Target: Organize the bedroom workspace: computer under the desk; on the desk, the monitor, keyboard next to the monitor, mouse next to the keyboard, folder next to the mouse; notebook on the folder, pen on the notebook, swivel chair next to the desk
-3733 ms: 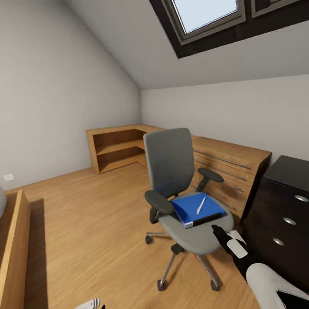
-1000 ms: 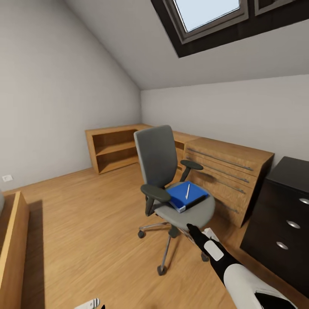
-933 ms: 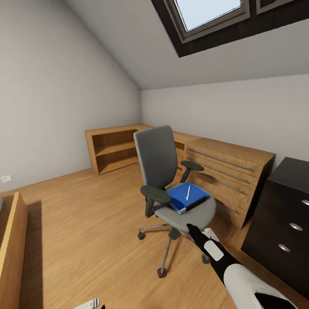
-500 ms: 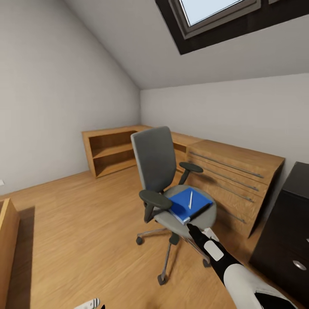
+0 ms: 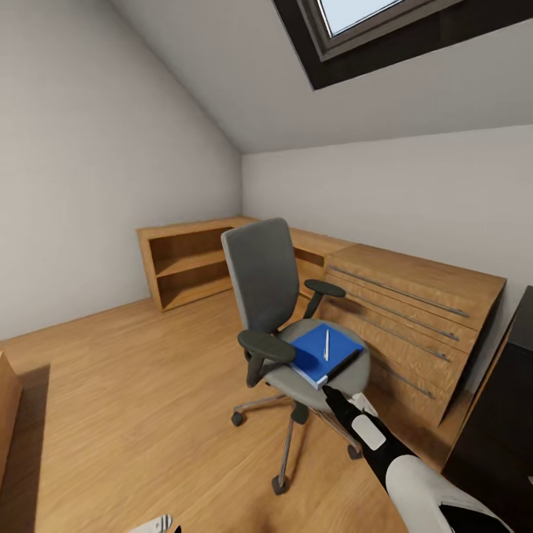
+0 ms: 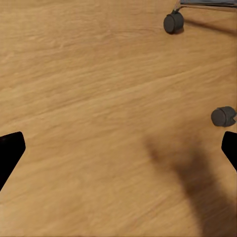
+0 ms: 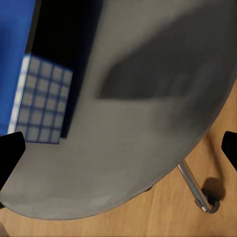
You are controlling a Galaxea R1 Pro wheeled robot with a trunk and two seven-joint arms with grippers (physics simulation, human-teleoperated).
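Chair (image 5: 285, 326) sitting further left than 3.7 s ago, camera panning. Folder (image 5: 324, 352) lying on seat, pen (image 5: 326, 345) atop. Right end effector (image 5: 332, 396) hovering at seat edge, fingers apart; left end effector (image 6: 118, 148) apart, facing floor (image 6: 89, 98).

Light wooden cabinets (image 5: 385, 296) line the walls beneath a skylight (image 5: 370, 22).

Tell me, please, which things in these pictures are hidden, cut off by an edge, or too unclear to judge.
- Notebook: head view, not distinguishable; only the pen shows on the folder.
- Black drawer unit: head view, cut off by the right edge.
- Right gripper: head view, seen from behind, so open or shut is unclear there.
- Swivel chair: right wrist view, only seat and a leg with caster, cut by the edges.
- Left gripper: left wrist view, just fingertip corners at the edges.
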